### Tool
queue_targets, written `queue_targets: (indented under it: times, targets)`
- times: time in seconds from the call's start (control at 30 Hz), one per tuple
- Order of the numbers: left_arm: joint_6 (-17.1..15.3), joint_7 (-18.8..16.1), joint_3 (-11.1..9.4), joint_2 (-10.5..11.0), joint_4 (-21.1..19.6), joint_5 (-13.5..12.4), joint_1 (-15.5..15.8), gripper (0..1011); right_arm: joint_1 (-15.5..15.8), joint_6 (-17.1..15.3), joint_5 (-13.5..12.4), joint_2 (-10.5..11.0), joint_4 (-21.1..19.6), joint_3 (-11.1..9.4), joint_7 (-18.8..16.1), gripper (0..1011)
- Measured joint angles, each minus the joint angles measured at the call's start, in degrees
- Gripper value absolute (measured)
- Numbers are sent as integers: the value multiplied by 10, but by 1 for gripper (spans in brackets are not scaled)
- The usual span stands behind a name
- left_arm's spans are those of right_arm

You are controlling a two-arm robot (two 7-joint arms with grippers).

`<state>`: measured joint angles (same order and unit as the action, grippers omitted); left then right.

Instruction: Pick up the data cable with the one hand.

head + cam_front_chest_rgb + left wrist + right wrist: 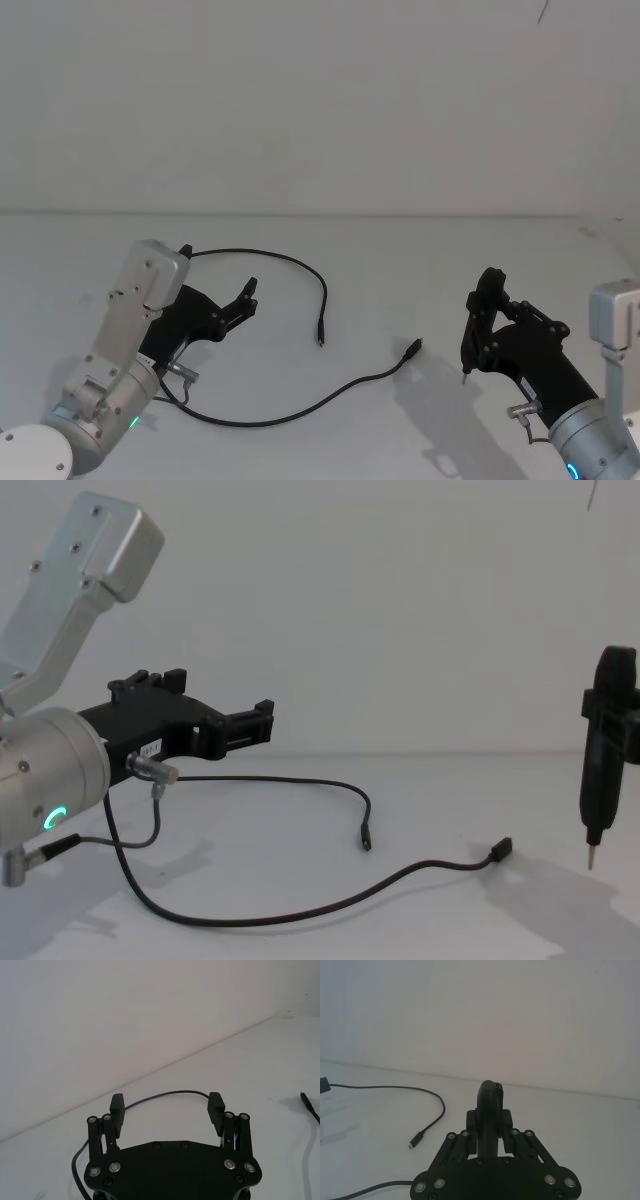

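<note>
The data cable is a thin black cord lying in a loose curve on the white table. One plug rests mid-table and the other plug lies farther right. My left gripper hovers over the cord's left stretch, open, with nothing between its fingers. In the left wrist view the cable arcs on the table just beyond the left gripper. In the chest view the left gripper sits above the cable.
My right gripper stays at the right, shut on a slim black pen-like tool whose metal tip points down above the table. A wall stands behind the table's far edge.
</note>
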<state>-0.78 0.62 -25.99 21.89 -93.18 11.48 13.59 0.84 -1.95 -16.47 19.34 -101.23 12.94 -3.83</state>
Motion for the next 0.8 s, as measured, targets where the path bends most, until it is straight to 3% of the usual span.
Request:
queue_targets:
  times: [0.8]
  targets:
    - [-1,2,0,0,0,0,1,1001,0,0,0,0,0,0,0,279]
